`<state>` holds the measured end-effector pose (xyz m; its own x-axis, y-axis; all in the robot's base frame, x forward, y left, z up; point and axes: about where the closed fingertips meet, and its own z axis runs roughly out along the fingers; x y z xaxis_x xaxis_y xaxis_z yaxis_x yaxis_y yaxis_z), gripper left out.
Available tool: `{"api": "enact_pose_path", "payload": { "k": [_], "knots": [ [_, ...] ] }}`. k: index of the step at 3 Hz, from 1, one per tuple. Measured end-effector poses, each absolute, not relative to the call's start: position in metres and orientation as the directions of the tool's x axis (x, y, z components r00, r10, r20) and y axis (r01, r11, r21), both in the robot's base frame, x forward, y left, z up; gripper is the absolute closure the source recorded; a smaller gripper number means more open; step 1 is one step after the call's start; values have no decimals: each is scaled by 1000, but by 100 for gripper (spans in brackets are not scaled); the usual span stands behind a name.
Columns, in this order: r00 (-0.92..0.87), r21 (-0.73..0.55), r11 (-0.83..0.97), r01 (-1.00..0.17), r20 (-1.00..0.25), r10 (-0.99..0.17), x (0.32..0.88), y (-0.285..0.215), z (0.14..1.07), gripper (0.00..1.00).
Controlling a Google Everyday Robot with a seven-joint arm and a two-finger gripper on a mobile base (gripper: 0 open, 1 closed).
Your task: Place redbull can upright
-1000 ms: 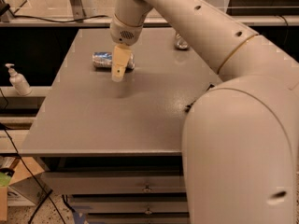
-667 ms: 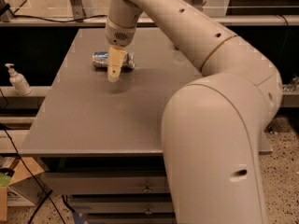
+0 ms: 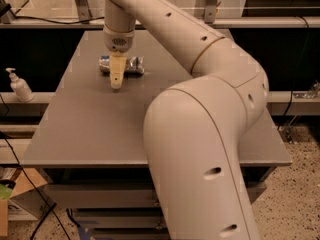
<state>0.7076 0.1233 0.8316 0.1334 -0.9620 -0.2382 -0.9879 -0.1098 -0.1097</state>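
Note:
The redbull can (image 3: 134,65) lies on its side on the grey table (image 3: 90,119), near the far left part of the top. It is blue and silver, and its middle is hidden behind my gripper. My gripper (image 3: 116,77) hangs from the arm directly in front of the can, its cream-coloured fingers (image 3: 116,71) pointing down toward the tabletop and overlapping the can in this view.
My large white arm (image 3: 200,114) fills the right and centre of the view and hides much of the table's right side. A white pump bottle (image 3: 20,86) stands on a ledge to the left of the table. Cables and a cardboard box lie at lower left.
The arm has swung further over the table and the gripper has shifted slightly left, staying over the lying can. The can has not moved.

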Motion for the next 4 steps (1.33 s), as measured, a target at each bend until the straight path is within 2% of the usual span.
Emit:
{"api": "enact_pose_path", "payload": {
  "k": [2, 3, 4],
  "knots": [
    [138, -136, -116, -984, -163, -977, 711, 129, 837, 64],
    [147, -177, -111, -978, -203, -968, 706, 127, 860, 87],
    [166, -221, -93, -971, -342, -925, 693, 120, 889, 100]
  ]
}}
